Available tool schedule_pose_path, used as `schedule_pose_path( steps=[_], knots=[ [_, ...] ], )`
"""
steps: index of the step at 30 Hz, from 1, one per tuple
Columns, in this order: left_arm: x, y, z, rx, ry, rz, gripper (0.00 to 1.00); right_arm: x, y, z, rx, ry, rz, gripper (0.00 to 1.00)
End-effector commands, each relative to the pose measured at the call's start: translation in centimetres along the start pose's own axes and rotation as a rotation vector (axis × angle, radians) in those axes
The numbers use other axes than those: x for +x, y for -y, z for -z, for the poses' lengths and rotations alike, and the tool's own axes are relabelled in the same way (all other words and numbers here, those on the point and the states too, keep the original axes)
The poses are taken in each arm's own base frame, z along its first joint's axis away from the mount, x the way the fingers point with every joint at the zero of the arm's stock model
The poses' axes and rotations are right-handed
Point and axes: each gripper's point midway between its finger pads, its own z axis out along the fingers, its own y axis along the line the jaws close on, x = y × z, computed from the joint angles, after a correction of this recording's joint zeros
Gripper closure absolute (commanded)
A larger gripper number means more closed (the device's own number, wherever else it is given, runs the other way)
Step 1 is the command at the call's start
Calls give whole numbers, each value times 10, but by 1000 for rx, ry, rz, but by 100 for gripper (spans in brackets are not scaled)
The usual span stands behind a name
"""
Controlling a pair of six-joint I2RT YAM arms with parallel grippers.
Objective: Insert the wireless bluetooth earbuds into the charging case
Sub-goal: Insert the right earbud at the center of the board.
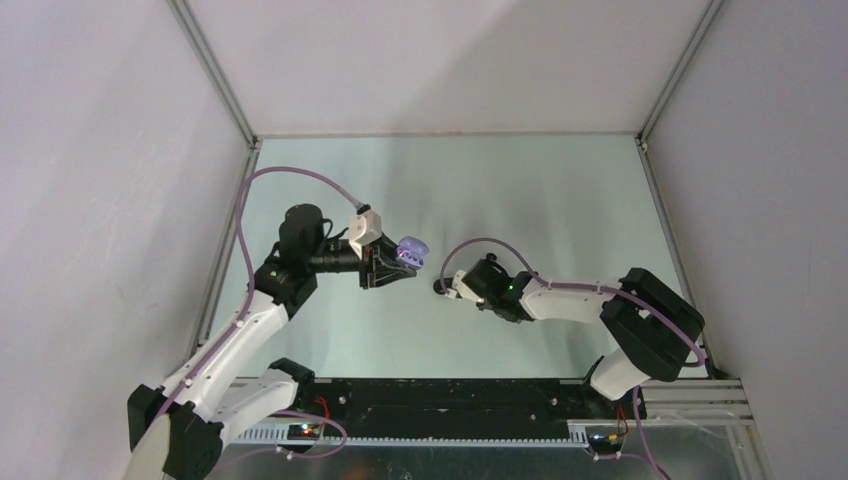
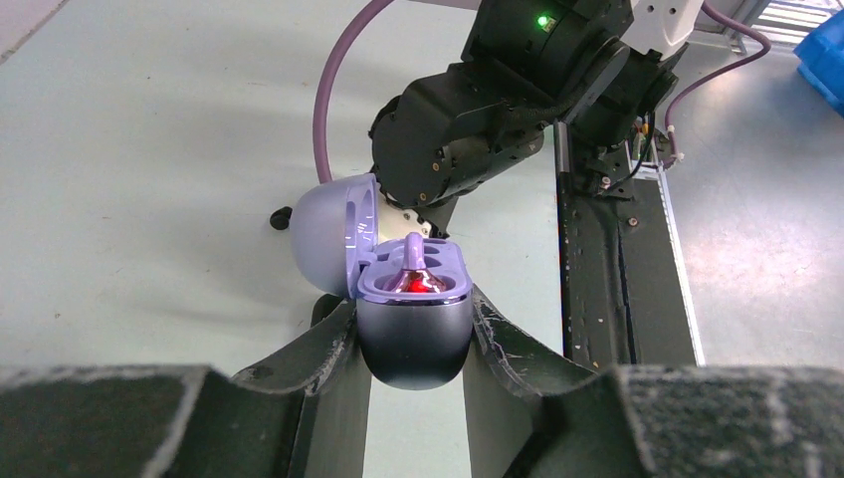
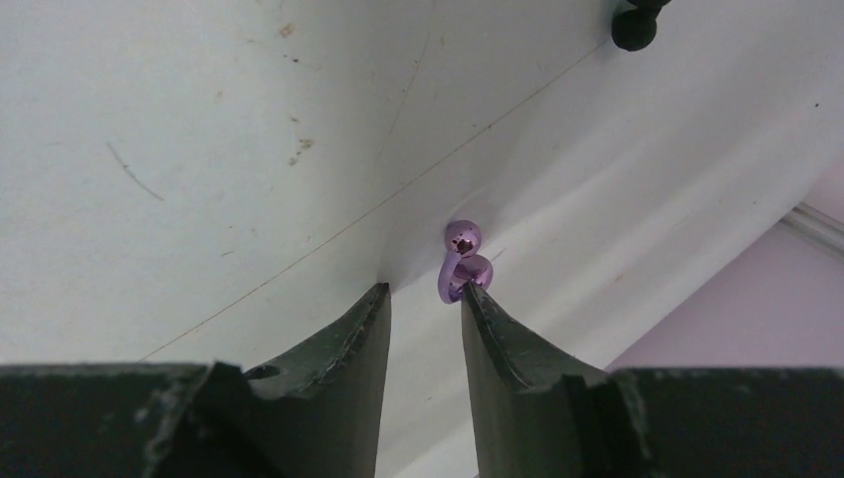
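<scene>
My left gripper [image 2: 413,307] is shut on the lower shell of a lilac charging case [image 2: 413,339] and holds it above the table with its lid [image 2: 333,234] swung open to the left. One pale lilac earbud [image 2: 416,274] sits in the case, and a red light glows at it. In the top view the left gripper [image 1: 393,263] and the case [image 1: 411,250] are at mid-table. My right gripper [image 3: 425,294] is open and low over the table. A second lilac earbud [image 3: 462,265] lies just past its right fingertip [image 3: 476,299] and touches it. Nothing is between the jaws.
A small black earbud [image 2: 281,217] lies on the table left of the held case; it also shows in the right wrist view [image 3: 634,28] at the top right. The right arm's wrist [image 1: 495,285] is close in front of the left gripper. Metal frame rails edge the table.
</scene>
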Motion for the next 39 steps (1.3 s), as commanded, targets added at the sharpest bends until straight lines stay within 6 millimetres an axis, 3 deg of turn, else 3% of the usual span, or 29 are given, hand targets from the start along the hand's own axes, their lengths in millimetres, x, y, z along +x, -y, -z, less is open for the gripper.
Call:
schedule_pose_path(
  steps=[1, 17, 28, 39],
  knots=[
    [-12, 1, 2, 4, 25, -50, 91, 4, -5, -9, -30, -6, -28, 62],
    [-13, -1, 0, 6, 21, -36, 91, 0, 6, -19, -44, 37, -1, 69],
    [-13, -1, 1, 5, 22, -38, 90, -21, 41, -24, 99, 119, 49, 89],
    [-12, -2, 0, 8, 22, -32, 90, -34, 61, -10, 140, 194, 24, 96]
  ],
)
